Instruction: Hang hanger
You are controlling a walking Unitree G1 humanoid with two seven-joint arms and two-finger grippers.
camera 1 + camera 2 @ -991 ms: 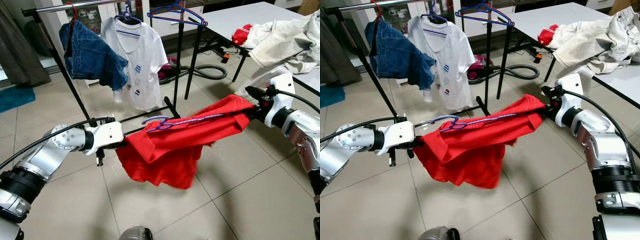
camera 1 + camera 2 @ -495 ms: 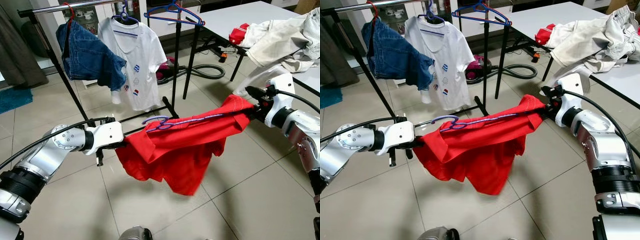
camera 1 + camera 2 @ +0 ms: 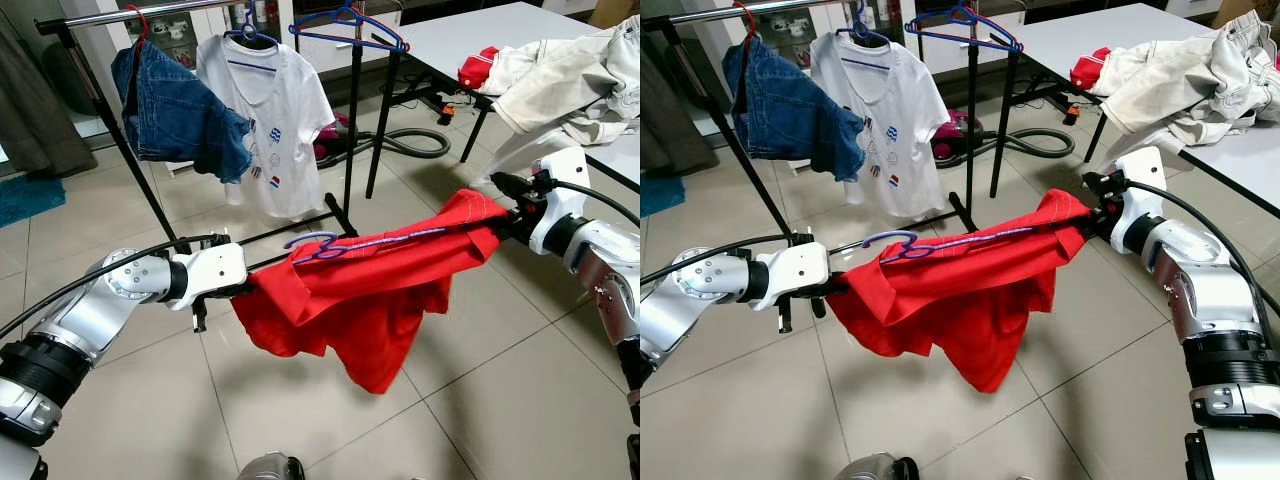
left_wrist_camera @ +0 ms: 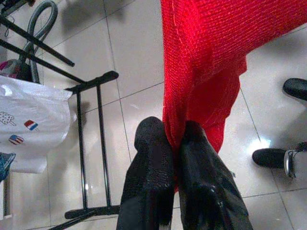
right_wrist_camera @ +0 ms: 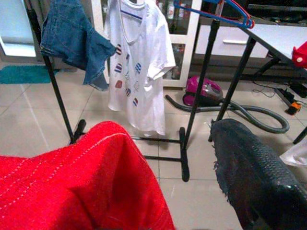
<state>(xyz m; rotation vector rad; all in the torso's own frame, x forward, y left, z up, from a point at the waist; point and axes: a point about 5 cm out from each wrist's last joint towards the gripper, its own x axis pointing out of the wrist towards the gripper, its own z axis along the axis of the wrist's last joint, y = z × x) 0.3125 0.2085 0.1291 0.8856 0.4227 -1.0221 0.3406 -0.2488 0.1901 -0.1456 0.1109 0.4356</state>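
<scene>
The left pincer [image 4: 175,158] is clamped on one end of the red garment [image 3: 370,290], seen clearly in its wrist view. A purple hanger [image 3: 345,243] lies on the cloth, stretched above open floor. The right pincer [image 3: 505,222] holds the other end; its finger spread is unclear. Four hangers sit on the rack [image 3: 355,120].

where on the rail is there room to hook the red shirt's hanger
Free: the stretch of rail between the white t-shirt and the empty blue hanger. Crowded: the rail's left end, where the denim shorts hang against the t-shirt. The red shirt is stretched between the left claw and the right claw.
</scene>
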